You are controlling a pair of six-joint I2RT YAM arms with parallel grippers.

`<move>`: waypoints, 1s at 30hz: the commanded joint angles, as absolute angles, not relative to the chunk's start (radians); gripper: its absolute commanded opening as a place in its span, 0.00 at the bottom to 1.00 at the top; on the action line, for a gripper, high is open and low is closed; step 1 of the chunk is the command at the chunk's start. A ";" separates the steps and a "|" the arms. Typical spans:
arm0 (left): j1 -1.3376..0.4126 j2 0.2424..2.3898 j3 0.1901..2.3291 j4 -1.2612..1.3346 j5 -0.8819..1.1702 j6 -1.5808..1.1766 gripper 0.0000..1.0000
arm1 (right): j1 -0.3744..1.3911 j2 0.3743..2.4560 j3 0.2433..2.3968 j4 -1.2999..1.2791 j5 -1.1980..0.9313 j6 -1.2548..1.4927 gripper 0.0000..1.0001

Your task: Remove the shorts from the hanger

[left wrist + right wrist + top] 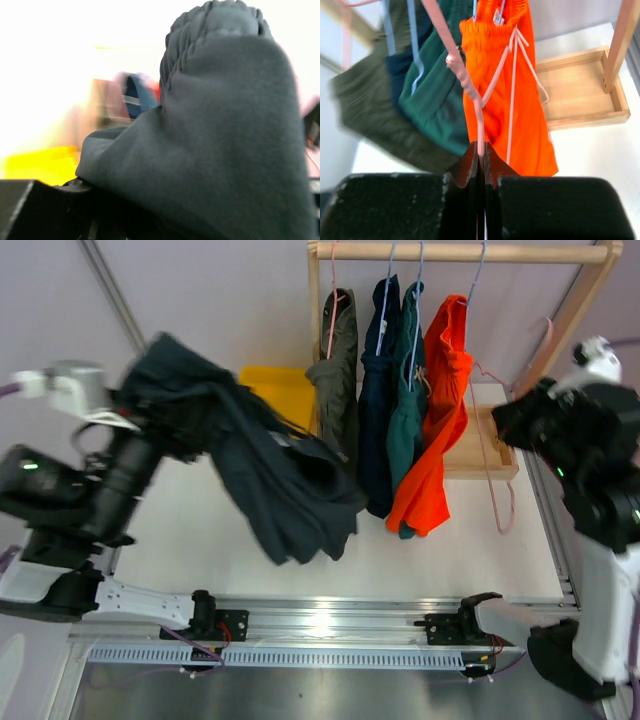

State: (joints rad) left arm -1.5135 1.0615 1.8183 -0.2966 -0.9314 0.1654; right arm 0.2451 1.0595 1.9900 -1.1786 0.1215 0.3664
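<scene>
My left gripper (160,410) is raised at the left and buried in the black shorts (275,475), which hang from it in the air, clear of the table. In the left wrist view the black shorts (220,150) cover the jaws. Olive-grey shorts (340,370), navy shorts (378,400), teal shorts (408,415) and orange shorts (440,430) hang on the rack. My right gripper (520,418) is to the right of the orange shorts. In the right wrist view it (481,149) is shut on a bare pink hanger (465,75), in front of the orange shorts (515,110) and teal shorts (435,105).
The wooden rack has a top rail (460,252), a slanted right post (575,310) and a wooden tray base (495,455). A yellow object (280,390) lies behind the black shorts. An aluminium rail (320,625) runs along the near edge.
</scene>
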 commanded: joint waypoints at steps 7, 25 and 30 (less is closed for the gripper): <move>-1.224 1.003 1.808 -0.434 -1.010 0.256 0.00 | 0.097 1.426 2.193 -0.907 0.143 0.298 0.00; -0.318 1.363 1.948 -0.495 -0.192 -0.061 0.00 | -0.149 1.746 2.494 -0.832 -0.086 0.353 0.00; -0.230 1.677 2.270 -0.549 -0.080 -0.086 0.00 | -0.166 1.815 2.488 -0.762 -0.109 0.362 0.00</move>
State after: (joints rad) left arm -0.2661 1.5349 2.0865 -0.6018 -0.2211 -0.0372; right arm -0.1577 1.7767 2.4706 -0.8417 -0.0578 0.3473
